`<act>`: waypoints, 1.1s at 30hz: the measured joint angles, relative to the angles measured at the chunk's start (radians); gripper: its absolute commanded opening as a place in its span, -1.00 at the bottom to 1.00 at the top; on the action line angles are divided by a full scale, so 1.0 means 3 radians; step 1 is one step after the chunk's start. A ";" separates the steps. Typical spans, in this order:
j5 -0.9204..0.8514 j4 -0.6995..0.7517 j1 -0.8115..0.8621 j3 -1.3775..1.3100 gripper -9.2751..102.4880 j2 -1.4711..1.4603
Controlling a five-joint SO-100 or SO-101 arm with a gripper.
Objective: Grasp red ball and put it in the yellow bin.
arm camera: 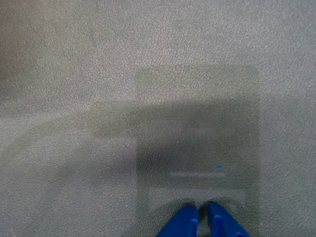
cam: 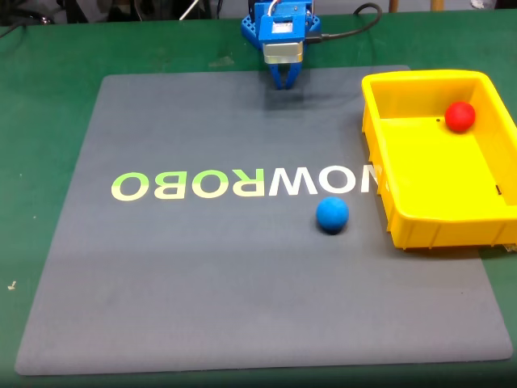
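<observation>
The red ball (cam: 460,115) lies inside the yellow bin (cam: 420,230), near its far right corner in the fixed view. My blue gripper (cam: 283,83) hangs at the far edge of the grey mat, well to the left of the bin, pointing down. Seen from the wrist, the gripper (arm camera: 202,211) has its two blue fingertips (arm camera: 183,221) almost touching, shut with nothing between them, just above bare mat.
A blue ball (cam: 332,215) rests on the grey mat (cam: 202,275) just left of the bin's near corner. White and green "ROBO" lettering (cam: 242,184) crosses the mat's middle. Green table surface (cam: 48,81) surrounds the mat. A black cable (cam: 355,28) runs behind the arm.
</observation>
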 measured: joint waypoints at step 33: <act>-0.0373 0.0015 0.0133 0.0072 -0.83 0.0000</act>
